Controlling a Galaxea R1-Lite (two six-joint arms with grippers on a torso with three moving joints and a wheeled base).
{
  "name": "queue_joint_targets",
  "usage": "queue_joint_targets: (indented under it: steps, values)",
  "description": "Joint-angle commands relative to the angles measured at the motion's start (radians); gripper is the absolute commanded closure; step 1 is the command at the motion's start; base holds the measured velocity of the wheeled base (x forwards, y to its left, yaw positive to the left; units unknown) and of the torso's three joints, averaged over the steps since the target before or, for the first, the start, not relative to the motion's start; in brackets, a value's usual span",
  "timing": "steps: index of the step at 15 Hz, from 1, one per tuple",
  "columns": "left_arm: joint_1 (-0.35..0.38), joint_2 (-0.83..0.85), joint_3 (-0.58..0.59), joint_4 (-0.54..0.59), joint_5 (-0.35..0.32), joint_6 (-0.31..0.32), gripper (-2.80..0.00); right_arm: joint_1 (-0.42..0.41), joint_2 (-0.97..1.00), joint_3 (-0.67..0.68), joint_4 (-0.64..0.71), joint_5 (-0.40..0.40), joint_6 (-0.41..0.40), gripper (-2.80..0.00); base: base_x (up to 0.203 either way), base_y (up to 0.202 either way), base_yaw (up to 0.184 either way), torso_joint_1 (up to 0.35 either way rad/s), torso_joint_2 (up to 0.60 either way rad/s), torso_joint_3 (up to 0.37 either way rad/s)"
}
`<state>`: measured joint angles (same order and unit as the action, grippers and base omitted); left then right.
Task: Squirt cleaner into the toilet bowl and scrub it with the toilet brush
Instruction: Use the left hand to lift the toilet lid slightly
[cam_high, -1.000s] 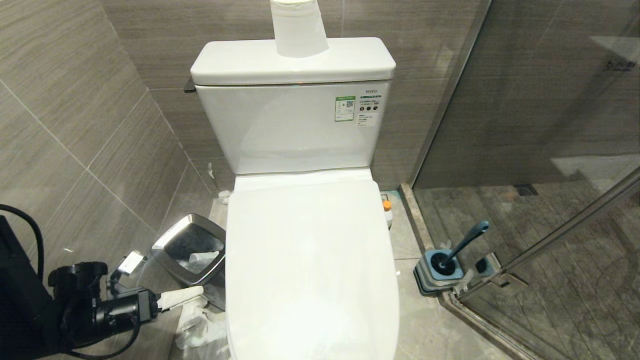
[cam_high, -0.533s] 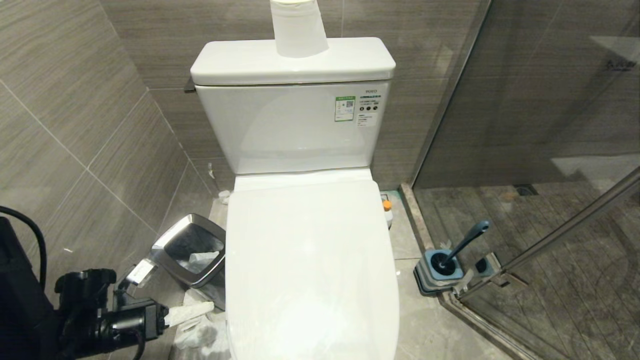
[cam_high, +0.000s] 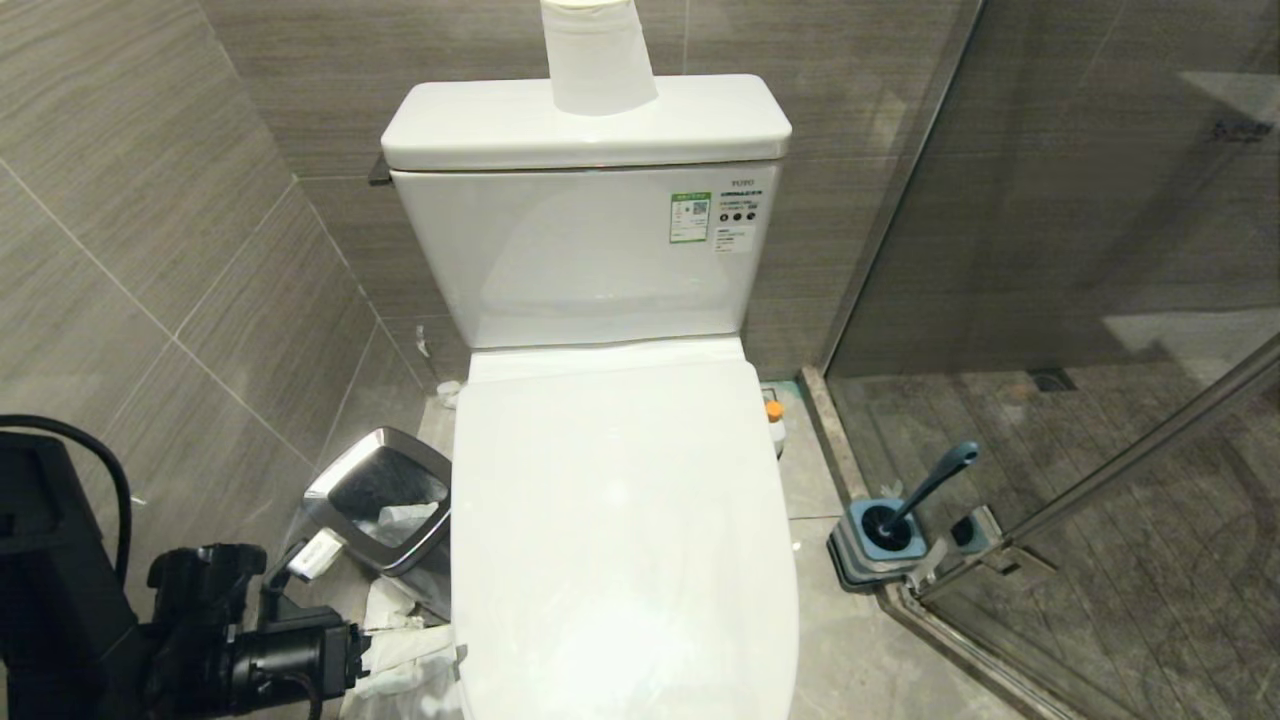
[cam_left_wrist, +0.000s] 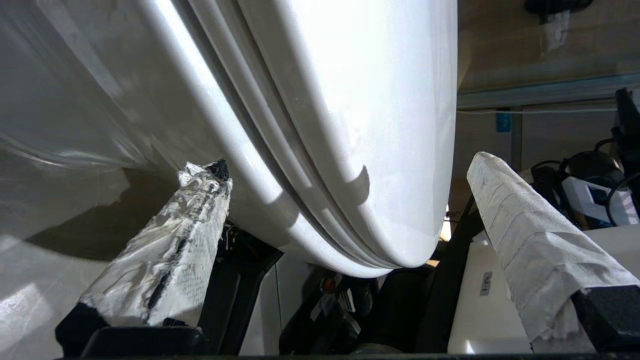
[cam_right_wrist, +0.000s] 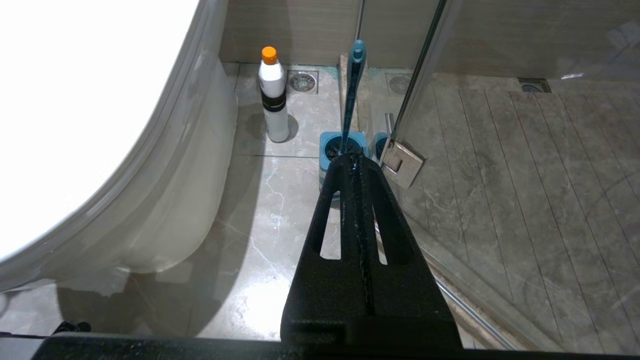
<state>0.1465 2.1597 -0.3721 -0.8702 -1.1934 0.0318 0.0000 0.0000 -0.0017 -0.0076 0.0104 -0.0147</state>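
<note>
Pincer (cam_left_wrist: 345, 200) agape astride toilet rim (cam_left_wrist: 280, 210)

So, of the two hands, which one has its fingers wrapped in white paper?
The left hand, open beside the front edge of the closed toilet lid. The right hand has bare black fingers, pressed shut.

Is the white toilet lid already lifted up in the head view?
No, the white toilet lid lies flat and closed over the bowl, in front of the white ceramic tank.

Head high; wrists beside toilet bowl (cam_high: 620, 540)
</note>
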Motion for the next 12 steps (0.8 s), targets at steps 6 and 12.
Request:
queue_joint_targets:
  steps: [6,12]
  values:
    - [-0.033,0.008,0.007,-0.009,-0.002,-0.003,-2.8,0.0,0.002,0.0,0.0,0.0,-0.001,0.0,0.0,0.0,0.0,0.0,0.0,0.0]
    - [-0.072,0.012,0.014,0.0,0.013,-0.01,-2.8,0.0,0.002,0.0,0.0,0.0,-0.001,0.0,0.0,0.0,0.0,0.0,0.0,0.0]
